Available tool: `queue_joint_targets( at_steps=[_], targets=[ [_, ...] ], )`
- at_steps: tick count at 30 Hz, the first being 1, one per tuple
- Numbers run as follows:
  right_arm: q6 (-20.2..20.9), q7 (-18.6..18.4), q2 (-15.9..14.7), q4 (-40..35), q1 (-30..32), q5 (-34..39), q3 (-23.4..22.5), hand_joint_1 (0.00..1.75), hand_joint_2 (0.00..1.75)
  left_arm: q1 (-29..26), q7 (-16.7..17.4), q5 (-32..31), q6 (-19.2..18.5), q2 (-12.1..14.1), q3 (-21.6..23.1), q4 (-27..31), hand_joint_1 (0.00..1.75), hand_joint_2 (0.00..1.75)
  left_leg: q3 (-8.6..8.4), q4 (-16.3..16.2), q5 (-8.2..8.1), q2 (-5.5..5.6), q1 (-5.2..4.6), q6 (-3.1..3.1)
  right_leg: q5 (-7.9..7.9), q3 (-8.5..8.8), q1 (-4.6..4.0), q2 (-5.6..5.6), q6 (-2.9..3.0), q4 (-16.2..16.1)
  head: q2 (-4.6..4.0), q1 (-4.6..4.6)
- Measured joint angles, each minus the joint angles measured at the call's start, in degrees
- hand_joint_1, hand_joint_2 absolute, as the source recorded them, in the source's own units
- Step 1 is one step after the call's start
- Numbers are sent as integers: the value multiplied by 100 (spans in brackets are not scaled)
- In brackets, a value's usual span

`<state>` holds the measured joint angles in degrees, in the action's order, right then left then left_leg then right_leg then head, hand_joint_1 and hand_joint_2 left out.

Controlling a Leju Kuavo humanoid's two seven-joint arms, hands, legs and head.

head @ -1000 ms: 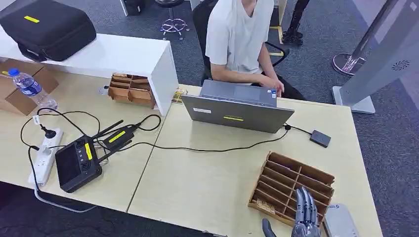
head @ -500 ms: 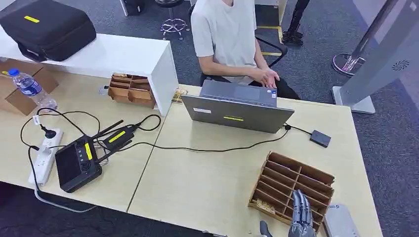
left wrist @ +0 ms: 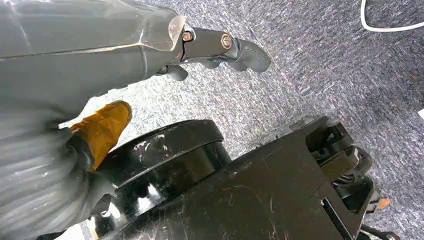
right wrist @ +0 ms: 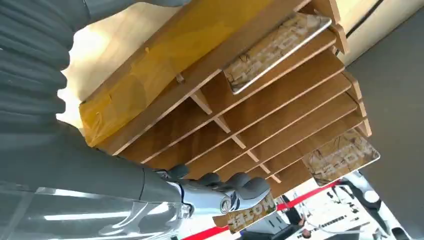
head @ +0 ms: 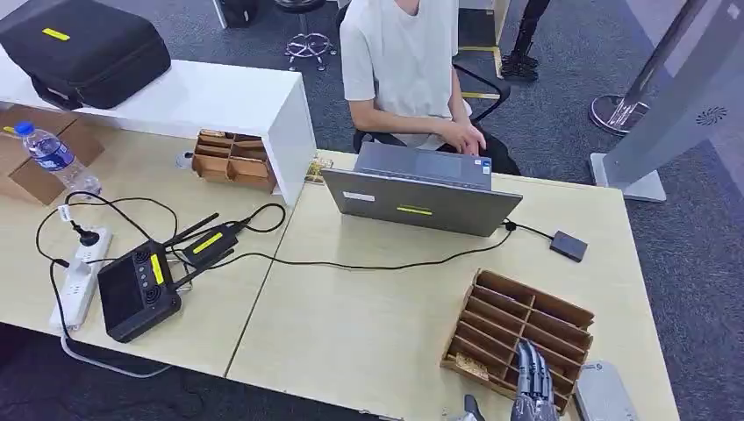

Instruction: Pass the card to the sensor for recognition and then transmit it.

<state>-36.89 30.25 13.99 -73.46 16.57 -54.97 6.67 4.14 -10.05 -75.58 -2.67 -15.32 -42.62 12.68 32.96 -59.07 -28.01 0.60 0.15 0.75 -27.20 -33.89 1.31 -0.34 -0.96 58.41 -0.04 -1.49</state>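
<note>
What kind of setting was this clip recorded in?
Most likely an office or lab workspace: a person on a swivel chair works at a laptop on a long desk, grey carpet covers the floor, and a power strip feeds test gear.

Pale wooden desks [head: 368,324] stand side by side on blue-grey carpet [head: 693,228], with a white raised shelf unit [head: 211,101] at the far left. Beyond them are an office chair's chrome base [head: 307,44] and a grey floor-standing panel [head: 676,114] (a round vent on its side), under even light.

Brown printed card [right wrist: 276,52] lies slotted in the wooden rack [right wrist: 280,120], near black sensor [head: 568,246]
</note>
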Motion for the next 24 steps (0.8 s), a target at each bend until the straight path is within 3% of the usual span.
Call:
queue_joint_targets(
  at_steps=[2, 3, 4, 24],
  targets=[
    [0, 0, 15, 57, -34, 4, -31, 0, 175, 0, 0, 0, 0, 0, 0, 0, 0, 175, -1, 0, 0, -1, 0, 0, 0, 1, 0, 0, 0, 0, 0, 0],
    [0, 0, 22, 83, -52, 4, -46, 63, 175, 0, 0, 0, 0, 0, 0, 0, 0, 175, -3, 0, 0, -1, 0, 0, 0, 3, 0, 1, 0, 0, 0, 0],
    [0, 7, 26, 101, -70, 4, -52, 175, 175, 0, 0, 0, 0, 0, 0, 0, 0, 175, -4, 0, 0, -1, 0, 0, 0, 4, 0, 1, 0, 0, 0, 0],
    [0, 109, 79, 199, -264, 98, -179, 175, 175, -1, -7, 0, 4, 0, -2, 0, 0, 175, -33, 0, -2, -7, 1, 4, 1, 29, -2, 13, 2, -1, 0, 0]
  ],
)
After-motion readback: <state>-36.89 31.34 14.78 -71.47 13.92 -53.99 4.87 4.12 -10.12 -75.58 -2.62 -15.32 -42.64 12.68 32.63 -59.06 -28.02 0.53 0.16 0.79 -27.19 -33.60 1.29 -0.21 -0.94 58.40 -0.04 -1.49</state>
